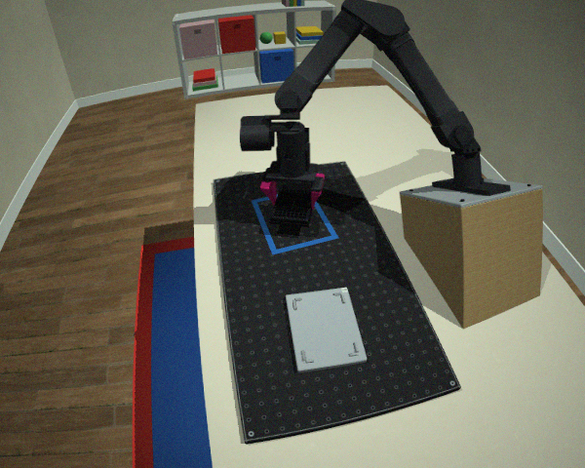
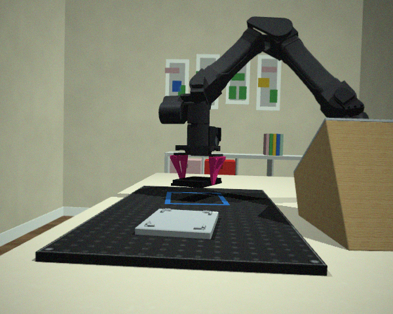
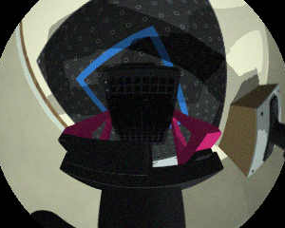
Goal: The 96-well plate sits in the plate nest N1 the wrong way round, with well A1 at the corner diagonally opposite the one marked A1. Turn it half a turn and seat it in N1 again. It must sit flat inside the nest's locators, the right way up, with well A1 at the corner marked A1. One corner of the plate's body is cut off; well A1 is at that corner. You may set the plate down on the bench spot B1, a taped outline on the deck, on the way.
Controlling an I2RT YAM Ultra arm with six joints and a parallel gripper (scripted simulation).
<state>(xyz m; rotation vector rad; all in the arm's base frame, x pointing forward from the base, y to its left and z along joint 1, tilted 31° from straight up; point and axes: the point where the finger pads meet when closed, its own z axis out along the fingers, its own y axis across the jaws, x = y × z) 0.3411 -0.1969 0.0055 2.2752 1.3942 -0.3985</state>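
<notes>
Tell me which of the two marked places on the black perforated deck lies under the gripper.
The blue taped outline, spot B1: the magenta-fingered gripper holds the black well plate above it. The grey plate nest lies apart.

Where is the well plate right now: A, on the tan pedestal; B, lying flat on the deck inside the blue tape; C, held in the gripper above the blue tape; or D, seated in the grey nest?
C: the exterior view shows the gripper shut on the well plate, clear of the deck above the blue tape, while the grey nest holds nothing.

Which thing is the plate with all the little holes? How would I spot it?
Find the long black dotted deck on the table. Above its blue taped square, the gripper with pink fingers holds it: the small flat black plate, hanging in the air, unlike the grey nest lying nearby.
</notes>
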